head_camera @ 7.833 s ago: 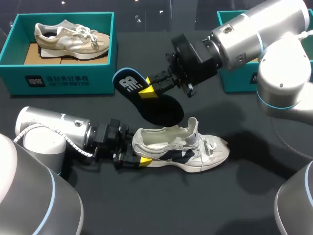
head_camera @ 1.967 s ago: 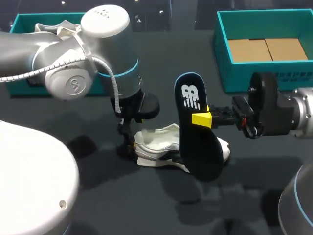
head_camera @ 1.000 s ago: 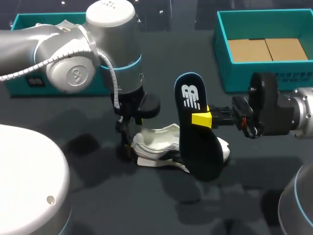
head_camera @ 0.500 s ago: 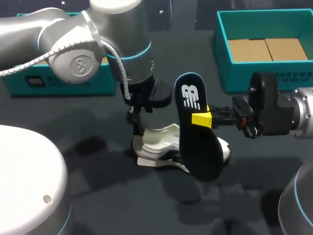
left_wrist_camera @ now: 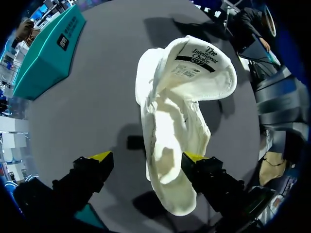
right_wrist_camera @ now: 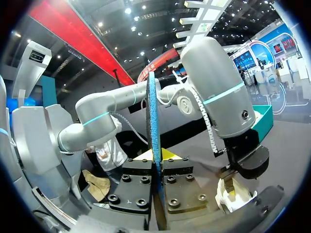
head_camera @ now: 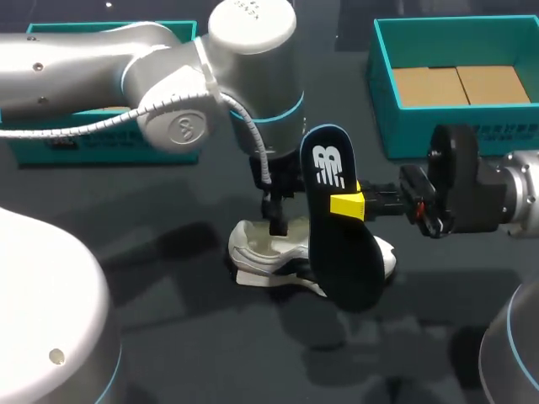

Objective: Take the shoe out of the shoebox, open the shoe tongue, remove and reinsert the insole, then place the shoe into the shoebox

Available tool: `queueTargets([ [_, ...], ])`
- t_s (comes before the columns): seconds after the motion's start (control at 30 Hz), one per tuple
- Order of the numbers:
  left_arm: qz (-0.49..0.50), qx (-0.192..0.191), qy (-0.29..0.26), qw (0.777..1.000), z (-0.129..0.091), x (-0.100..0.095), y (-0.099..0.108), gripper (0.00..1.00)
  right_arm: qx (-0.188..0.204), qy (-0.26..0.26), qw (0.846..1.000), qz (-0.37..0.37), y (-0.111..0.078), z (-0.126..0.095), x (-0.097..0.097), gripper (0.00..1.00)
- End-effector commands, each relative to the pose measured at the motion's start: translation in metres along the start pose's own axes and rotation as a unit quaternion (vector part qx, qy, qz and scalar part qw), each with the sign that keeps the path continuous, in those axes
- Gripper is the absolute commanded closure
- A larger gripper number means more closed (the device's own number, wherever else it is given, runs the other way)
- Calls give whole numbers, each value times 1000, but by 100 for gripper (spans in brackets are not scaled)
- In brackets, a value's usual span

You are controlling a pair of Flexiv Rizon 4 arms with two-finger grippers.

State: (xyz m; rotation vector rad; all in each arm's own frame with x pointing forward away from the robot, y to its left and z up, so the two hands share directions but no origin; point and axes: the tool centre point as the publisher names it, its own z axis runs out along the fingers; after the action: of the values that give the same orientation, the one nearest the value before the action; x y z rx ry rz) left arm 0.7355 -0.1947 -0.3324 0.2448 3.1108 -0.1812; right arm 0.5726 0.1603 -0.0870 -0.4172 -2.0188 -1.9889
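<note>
The left gripper hangs spread over the shoe, probably to open its tongue, while the right gripper clamps the insole upright beside it.

- The insole covers the middle of the shoe; only its heel and toe tip show.
- The left arm hides most of the left shoebox.
- The right shoebox runs off the right edge.
- From the right wrist, the shoe is a white sliver beside the right gripper.
</note>
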Motion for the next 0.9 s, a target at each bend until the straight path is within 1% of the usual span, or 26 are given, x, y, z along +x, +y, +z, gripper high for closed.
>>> queueTargets([
  [0.03, -3, -3, 6, 1000, 23, -5, -14, 20, 0, -2, 1000, 0, -1, 1, 1, 100],
  [0.1, -7, -3, 5, 1000, 29, -4, -16, 24, 0, -2, 1000, 0, -1, 1, 1, 100],
  [0.17, -12, -5, 10, 1000, 36, -5, -17, 31, 0, -2, 1000, 0, -1, 1, 1, 100],
  [0.2, -14, -5, 10, 1000, 38, -6, -17, 36, 0, -2, 1000, 0, -1, 1, 1, 100],
  [0.33, -20, -4, 13, 1000, 44, -8, -16, 49, 0, -2, 1000, 0, -1, 1, 1, 100],
  [0.5, -25, -6, 17, 1000, 49, -10, -16, 52, 0, -2, 1000, 0, -1, 1, 1, 100],
  [0.67, -19, -10, 31, 999, 55, -6, -15, 50, 0, -2, 1000, 0, -1, 1, 1, 100],
  [0.73, -17, -11, 33, 999, 56, -4, -15, 52, 0, -2, 1000, 0, -1, 1, 1, 100],
  [0.77, -16, -11, 34, 999, 56, -4, -16, 53, 0, -2, 1000, 0, -1, 1, 1, 100],
  [0.83, -13, -13, 36, 999, 59, -3, -18, 60, 0, -2, 1000, 0, -1, 1, 1, 100],
  [0.87, -12, -15, 36, 999, 60, -2, -17, 64, 0, -2, 1000, 0, -1, 1, 1, 100],
  [0.9, -10, -16, 37, 999, 61, -1, -17, 71, 0, -2, 1000, 0, -1, 1, 1, 100],
])
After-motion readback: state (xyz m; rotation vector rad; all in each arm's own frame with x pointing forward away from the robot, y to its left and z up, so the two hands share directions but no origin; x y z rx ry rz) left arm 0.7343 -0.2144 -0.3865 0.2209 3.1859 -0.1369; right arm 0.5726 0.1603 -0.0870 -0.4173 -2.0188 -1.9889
